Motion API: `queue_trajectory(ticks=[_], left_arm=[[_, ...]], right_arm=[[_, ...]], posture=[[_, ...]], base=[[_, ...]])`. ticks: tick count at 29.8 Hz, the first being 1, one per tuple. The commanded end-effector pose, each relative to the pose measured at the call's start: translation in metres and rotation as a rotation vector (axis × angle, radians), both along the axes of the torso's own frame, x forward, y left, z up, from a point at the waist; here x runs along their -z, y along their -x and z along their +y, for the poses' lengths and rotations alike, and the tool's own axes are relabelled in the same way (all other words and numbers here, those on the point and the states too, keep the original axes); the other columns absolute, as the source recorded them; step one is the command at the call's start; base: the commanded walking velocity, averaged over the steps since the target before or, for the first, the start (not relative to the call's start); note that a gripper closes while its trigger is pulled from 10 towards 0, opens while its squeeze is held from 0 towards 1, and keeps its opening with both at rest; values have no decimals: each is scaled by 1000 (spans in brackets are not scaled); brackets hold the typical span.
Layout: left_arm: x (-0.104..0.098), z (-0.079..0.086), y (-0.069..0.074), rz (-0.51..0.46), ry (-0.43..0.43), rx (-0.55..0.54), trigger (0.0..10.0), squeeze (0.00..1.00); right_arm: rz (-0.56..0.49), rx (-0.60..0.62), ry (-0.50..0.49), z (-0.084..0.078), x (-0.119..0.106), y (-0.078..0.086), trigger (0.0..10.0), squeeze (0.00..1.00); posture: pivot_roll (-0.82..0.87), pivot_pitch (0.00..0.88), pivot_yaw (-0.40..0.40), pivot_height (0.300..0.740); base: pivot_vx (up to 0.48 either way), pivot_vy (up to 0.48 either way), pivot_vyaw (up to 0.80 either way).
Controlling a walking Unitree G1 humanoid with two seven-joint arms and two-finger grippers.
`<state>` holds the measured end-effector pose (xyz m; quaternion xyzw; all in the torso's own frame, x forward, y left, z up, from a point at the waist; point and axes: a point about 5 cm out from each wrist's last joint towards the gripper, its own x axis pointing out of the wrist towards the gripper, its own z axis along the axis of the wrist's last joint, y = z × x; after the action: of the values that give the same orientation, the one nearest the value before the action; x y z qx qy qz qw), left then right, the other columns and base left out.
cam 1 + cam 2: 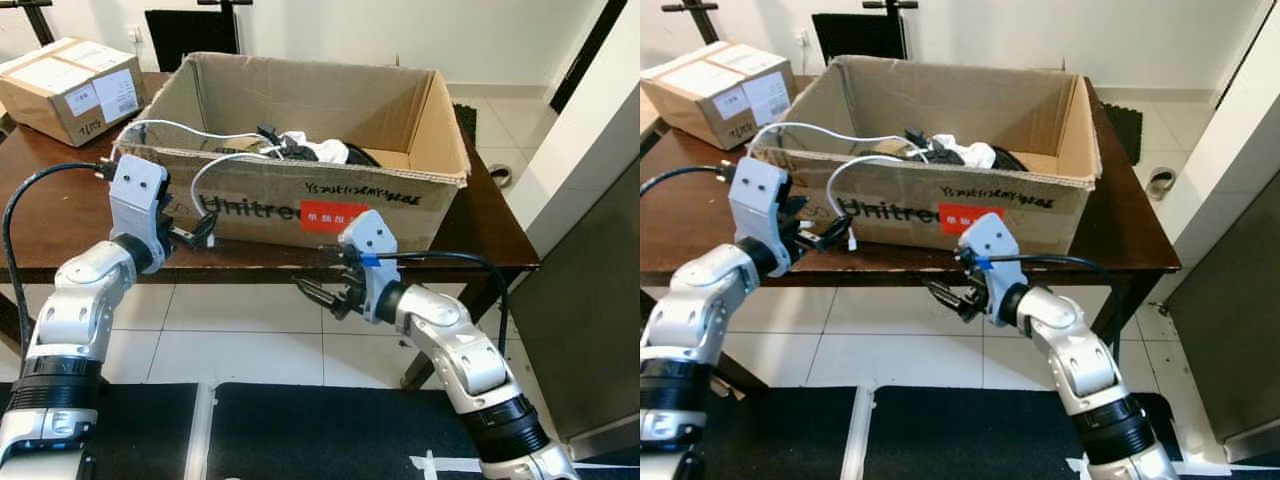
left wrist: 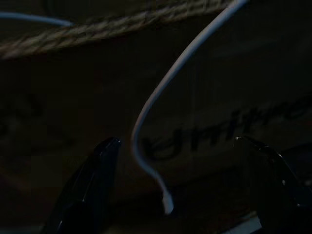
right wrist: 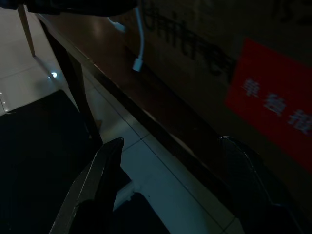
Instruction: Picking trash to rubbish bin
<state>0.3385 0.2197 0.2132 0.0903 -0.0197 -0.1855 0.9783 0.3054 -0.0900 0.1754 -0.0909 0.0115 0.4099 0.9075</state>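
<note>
Barely started: both grippers, left and right, hover wide-jawed and empty by the cardboard box, white cable ungrabbed.

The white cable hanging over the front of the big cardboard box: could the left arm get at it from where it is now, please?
Probably yes. The left tool is open at the box front, and the white cable dangles between its fingers with nothing in the way.
</note>
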Motion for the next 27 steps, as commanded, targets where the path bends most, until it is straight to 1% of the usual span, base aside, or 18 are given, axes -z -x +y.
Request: queue_trajectory(ticks=[1,11,27], left_arm=[[6,-2,3,24,8,13,10000,0],[6,-2,5,25,6,19,10000,0],[4,-4,9,5,8,48,10000,0]], right_arm=[[13,-25,4,3,2,4,10000,0],[13,-39,6,3,3,6,10000,0],[18,-56,6,4,3,8,10000,0]], posture=[[20,131,6,740],[22,131,6,740],[23,133,8,740]], base=[[289,0,0],[276,0,0],[0,0,0]])
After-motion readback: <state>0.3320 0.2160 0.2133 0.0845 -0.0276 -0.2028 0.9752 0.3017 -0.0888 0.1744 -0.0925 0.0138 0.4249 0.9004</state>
